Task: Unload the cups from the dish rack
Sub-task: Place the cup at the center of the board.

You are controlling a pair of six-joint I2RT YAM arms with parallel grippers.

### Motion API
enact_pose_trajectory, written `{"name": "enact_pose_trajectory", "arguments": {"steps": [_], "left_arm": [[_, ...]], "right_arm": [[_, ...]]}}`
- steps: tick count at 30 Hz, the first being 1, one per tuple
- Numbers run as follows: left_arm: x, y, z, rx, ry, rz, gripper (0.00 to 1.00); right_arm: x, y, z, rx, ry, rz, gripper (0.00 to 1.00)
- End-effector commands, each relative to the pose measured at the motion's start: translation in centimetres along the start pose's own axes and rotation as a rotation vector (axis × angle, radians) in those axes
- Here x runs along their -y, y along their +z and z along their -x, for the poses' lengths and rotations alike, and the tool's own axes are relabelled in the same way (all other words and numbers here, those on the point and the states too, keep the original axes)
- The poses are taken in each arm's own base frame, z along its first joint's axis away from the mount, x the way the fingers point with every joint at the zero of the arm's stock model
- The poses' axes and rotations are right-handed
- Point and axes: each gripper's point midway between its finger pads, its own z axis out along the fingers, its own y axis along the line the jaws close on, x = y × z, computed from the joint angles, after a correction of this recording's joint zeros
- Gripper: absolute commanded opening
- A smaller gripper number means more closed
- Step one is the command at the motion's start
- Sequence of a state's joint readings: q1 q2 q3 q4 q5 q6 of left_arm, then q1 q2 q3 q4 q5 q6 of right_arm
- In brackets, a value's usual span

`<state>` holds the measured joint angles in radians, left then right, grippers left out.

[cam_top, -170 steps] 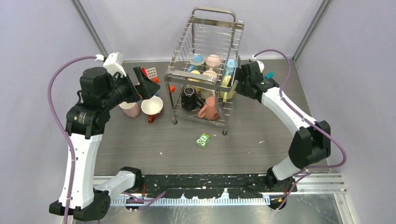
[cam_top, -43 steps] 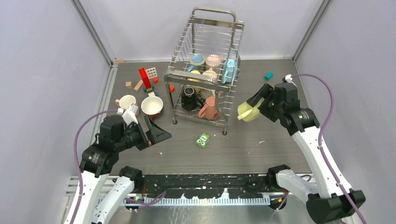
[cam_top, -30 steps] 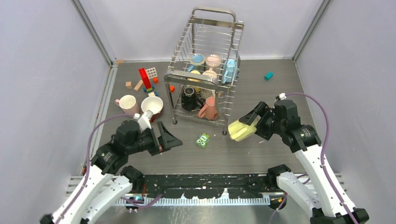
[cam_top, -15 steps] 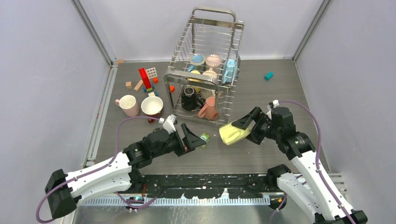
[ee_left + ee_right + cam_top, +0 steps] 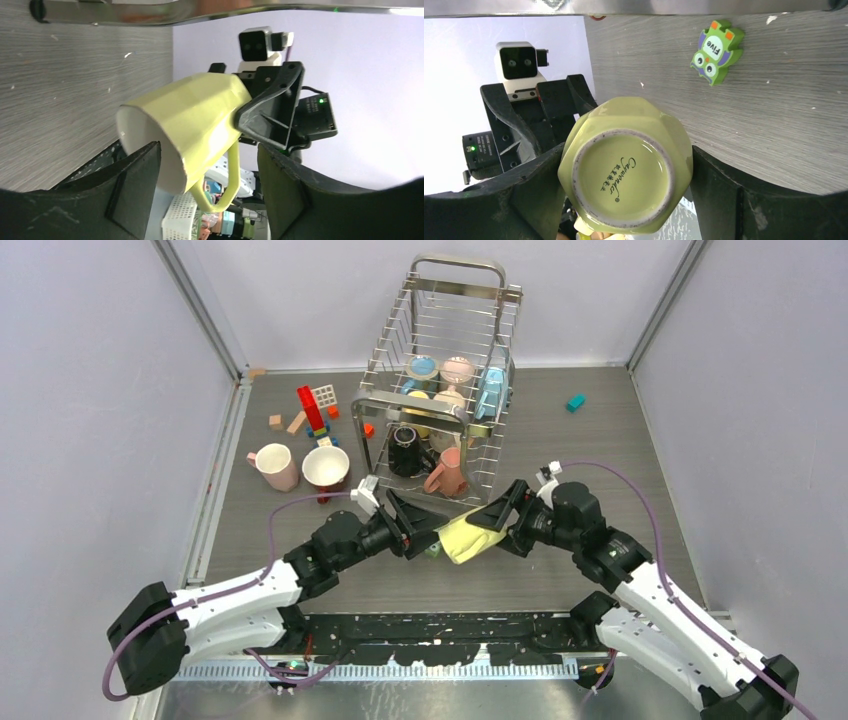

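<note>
Two are out: a pale pink ceramic mug [image 5: 270, 462] and a dark red mug [image 5: 325, 468] with a cream inside stand left of the tall silver wire dish rack [image 5: 410, 405]. In front of the rack my left gripper [image 5: 209, 152], jaws spread, straddles the yellow faceted mug [image 5: 465, 538] my right gripper [image 5: 626, 182] pinches by its base. Several mugs [image 5: 405, 450] sit inside the rack, so most unloading remains, I judge.

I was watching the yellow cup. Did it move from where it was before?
Yes. The yellow cup moved from the dish rack's right side to in front of it, lower in the top view.
</note>
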<state>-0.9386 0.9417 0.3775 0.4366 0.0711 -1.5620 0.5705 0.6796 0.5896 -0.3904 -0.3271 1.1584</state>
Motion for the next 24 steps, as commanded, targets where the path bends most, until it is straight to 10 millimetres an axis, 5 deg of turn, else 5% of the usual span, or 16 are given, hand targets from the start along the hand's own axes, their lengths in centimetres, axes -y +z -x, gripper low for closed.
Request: {"name": "enact_pose_trajectory", "arguments": {"steps": [1,13,24], "left_arm": [[3.7,-0.3,0.4,-0.011,-0.045,-0.154,0.68],[5.5,-1.0,0.3,-0.035,-0.123,-0.219,0.52],[7.3,-1.6,1.1,0.003,-0.155,-0.301,0.36]], "right_arm": [[-5.9,0.0,1.2,0.059,-0.015,0.229,0.18],[-8.6,1.1,1.2,0.04,0.034,0.389,0.18],[-9.6,0.1,0.8,0.033,0.038,0.464,0.18]]}}
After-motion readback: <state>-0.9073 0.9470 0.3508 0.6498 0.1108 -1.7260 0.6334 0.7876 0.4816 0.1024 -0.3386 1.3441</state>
